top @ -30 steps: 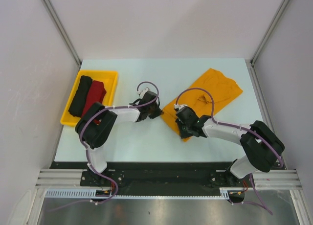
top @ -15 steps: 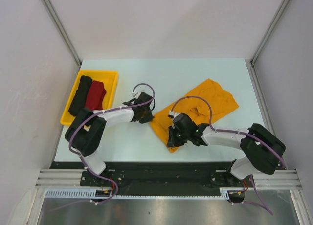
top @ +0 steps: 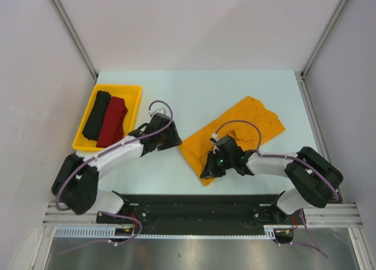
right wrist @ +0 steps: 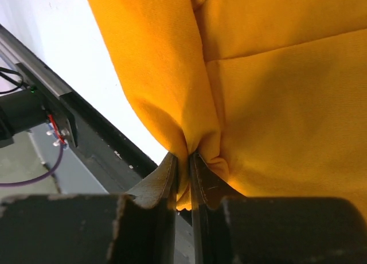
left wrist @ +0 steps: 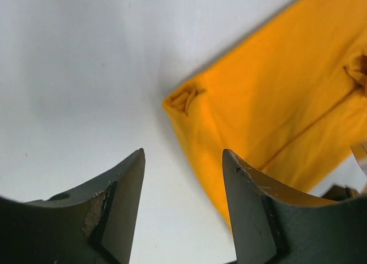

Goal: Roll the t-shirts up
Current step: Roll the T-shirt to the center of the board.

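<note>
While still in right jaws, mustard t-shirt (top: 247, 114) nearer, left arm (top: 117, 152) farther left.

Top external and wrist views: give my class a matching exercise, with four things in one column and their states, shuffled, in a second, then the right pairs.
Column one
1 left hand
2 right hand
3 mustard t-shirt
4 dark red t-shirt

Column two
A rolled up in the yellow tray
B open, holding nothing
C unrolled on the table
D shut on a fold of cloth

Pairs: 1-B, 2-D, 3-C, 4-A
</note>
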You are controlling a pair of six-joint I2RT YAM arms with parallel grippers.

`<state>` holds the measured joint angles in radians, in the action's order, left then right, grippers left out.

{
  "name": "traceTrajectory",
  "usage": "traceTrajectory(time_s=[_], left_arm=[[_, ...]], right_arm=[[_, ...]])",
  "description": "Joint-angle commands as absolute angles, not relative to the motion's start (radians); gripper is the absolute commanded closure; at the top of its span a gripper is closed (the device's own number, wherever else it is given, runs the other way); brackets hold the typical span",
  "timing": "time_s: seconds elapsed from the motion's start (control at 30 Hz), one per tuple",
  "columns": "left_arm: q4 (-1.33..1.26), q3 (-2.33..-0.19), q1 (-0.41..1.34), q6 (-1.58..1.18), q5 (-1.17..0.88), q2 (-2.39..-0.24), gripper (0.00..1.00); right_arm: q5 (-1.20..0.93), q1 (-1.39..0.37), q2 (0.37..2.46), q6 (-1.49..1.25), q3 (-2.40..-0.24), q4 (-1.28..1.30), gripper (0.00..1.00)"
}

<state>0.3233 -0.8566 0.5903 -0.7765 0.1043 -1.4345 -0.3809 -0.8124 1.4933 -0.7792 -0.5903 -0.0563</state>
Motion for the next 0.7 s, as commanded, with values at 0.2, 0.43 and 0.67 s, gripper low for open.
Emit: traceTrajectory(time_s=[0.2,0.43,0.67], left_arm=[[0.180,-0.683,0.750,-0.900,0.046,-1.288,0.39],[0.123,-0.699,0.798,-0.940,0.067,-1.367,0.38],[0.156,-0.749,0.824,-0.969,0.104,-1.450,0.45]], right_arm=[[-0.515,-0.775,1.555,-0.862,-0.551,-0.169,0.85],[-0.531,-0.753,1.554,-0.873,-0.525,-0.187,0.86],[-0.532,-0.739,1.519,-0.873,-0.512,-0.179,0.85]])
